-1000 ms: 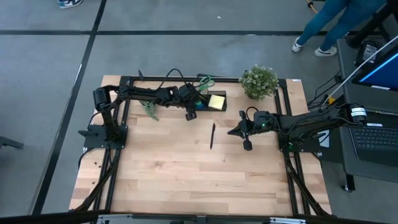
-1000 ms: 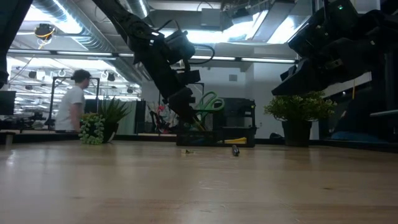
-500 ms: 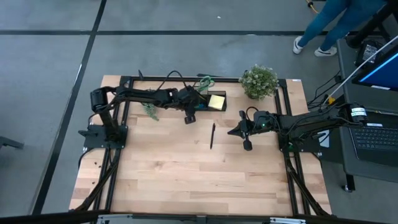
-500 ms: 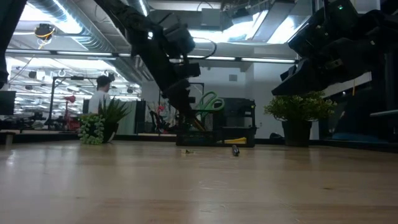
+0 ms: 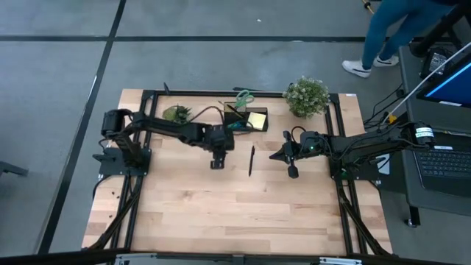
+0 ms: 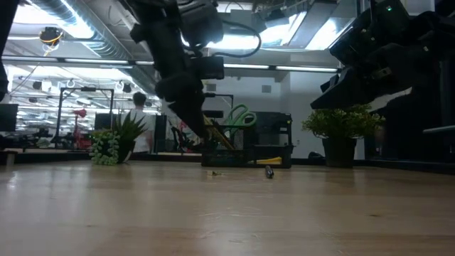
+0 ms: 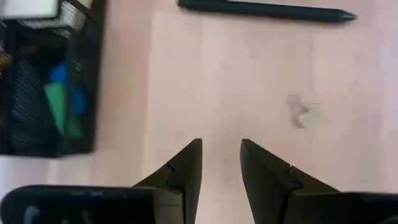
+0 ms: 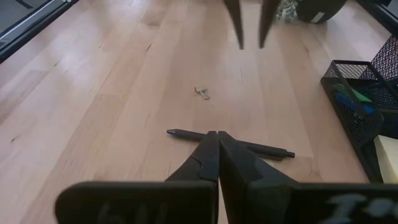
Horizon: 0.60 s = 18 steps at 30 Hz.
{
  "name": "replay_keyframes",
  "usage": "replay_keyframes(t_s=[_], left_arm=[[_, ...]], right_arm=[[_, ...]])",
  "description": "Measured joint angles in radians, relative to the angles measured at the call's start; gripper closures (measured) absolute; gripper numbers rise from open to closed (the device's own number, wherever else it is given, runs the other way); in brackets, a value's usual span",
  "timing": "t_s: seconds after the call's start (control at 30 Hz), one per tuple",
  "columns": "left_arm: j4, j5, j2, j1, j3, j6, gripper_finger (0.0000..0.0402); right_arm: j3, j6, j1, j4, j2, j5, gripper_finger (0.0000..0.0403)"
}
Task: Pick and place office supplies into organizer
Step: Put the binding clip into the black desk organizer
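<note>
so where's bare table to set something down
The near half of the wooden table, in front of both arms, is bare. So is the left strip beside the left fingers. The back edge is crowded: black mesh organizer, potted plants.

Wood table (image 5: 243,213); pen (image 5: 251,160); organizer (image 5: 246,119); plants (image 5: 306,96)

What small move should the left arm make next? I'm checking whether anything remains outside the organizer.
Probably swing the left gripper over the black pen and lower onto it. The pen lies loose on the table, outside the organizer, and the gripper is open and empty just beside it. The right gripper waits shut, on the pen's other side.
</note>
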Motion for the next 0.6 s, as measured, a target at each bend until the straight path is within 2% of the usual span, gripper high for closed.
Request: replay_keyframes(t_s=[0.2, 0.43, 0.6], left_arm=[[0.004, -0.013, -0.001, -0.098, -0.005, -0.130, 0.0297], [0.190, -0.127, -0.002, -0.191, -0.143, -0.250, 0.0297], [0.368, -0.135, -0.001, -0.218, -0.206, -0.356, 0.0297]], right_arm=[[0.000, 0.000, 0.000, 0.000, 0.000, 0.000, 0.0397], [0.000, 0.000, 0.000, 0.000, 0.000, 0.000, 0.0397], [0.000, 0.001, 0.000, 0.000, 0.000, 0.000, 0.0397]])
